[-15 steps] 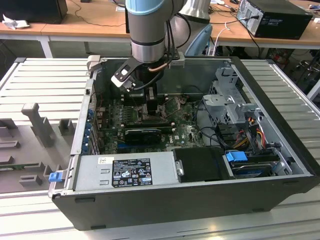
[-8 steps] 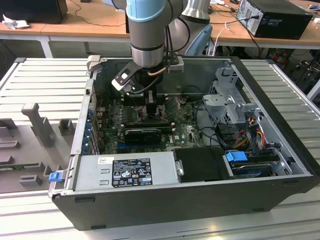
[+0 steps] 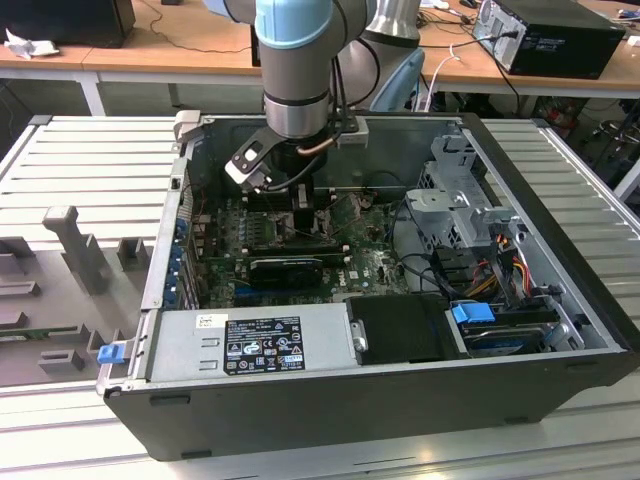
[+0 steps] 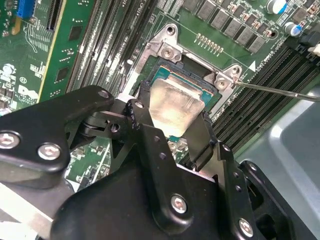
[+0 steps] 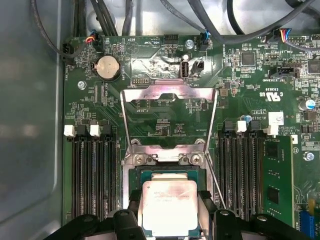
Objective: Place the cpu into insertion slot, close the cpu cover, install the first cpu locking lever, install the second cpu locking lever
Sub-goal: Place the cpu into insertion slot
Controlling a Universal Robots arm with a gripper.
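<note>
Silvery cpu [image 5: 169, 207] tight between black jaws, just over the insertion slot [image 5: 150, 173], cpu cover [image 5: 169, 93] open

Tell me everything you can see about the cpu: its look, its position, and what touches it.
The cpu is a small, flat, square chip with a silvery-grey metal top that bears faint print. It lies over the dark socket, whose cover is flipped open. Black jaws grip it on two opposite sides. Whether it is fully seated cannot be told.
</note>
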